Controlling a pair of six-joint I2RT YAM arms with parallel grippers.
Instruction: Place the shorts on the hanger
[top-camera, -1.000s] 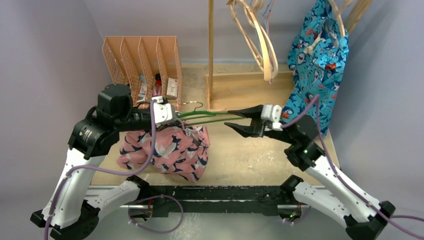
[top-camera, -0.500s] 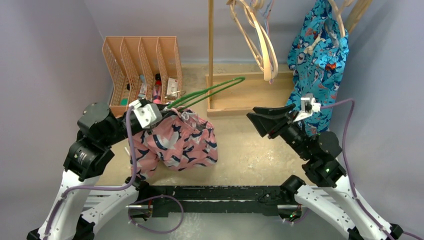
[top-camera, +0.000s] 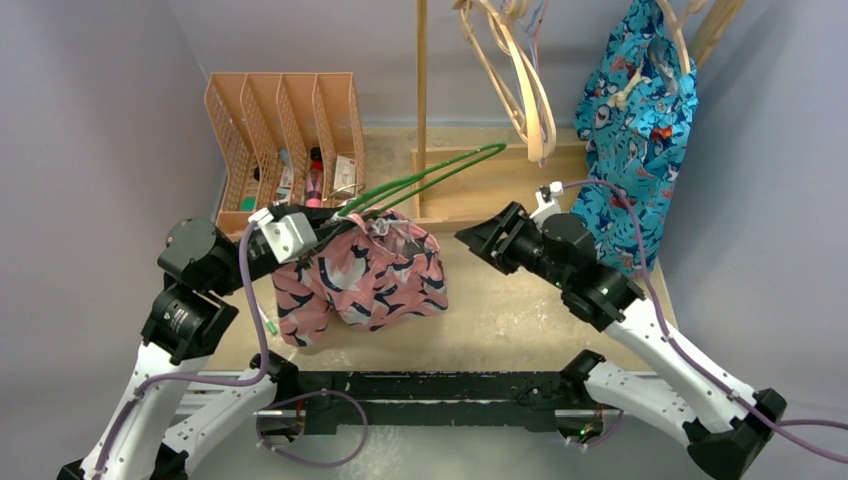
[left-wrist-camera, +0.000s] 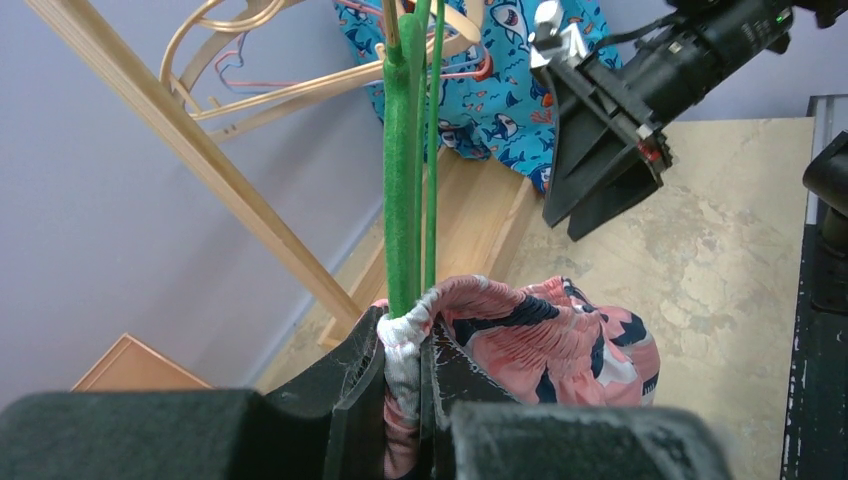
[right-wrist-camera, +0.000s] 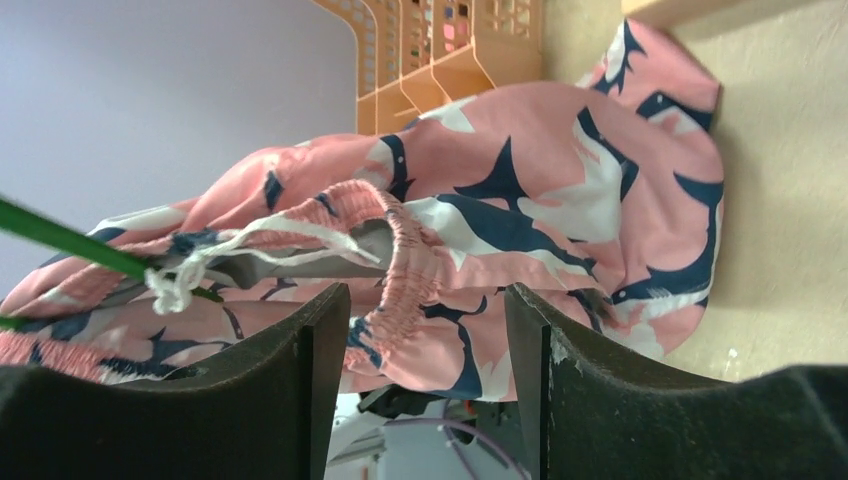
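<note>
My left gripper is shut on the waistband of the pink shark-print shorts together with the base of the thin green hanger, which slants up and to the right. In the left wrist view the jaws pinch the fabric against the hanger, and the shorts hang to the right above the table. My right gripper is open and empty, just right of the shorts. In the right wrist view its open jaws face the shorts, the white drawstring and the hanger.
An orange mesh file organizer stands at the back left. A wooden rack post rises from a wooden base. Pale wooden hangers and a bright blue printed garment hang at the back right.
My left gripper has lifted the shorts and hanger off the table, tilting the hanger up toward the rack. My right gripper let go of the hanger, pulled back right, then came back toward the shorts.
</note>
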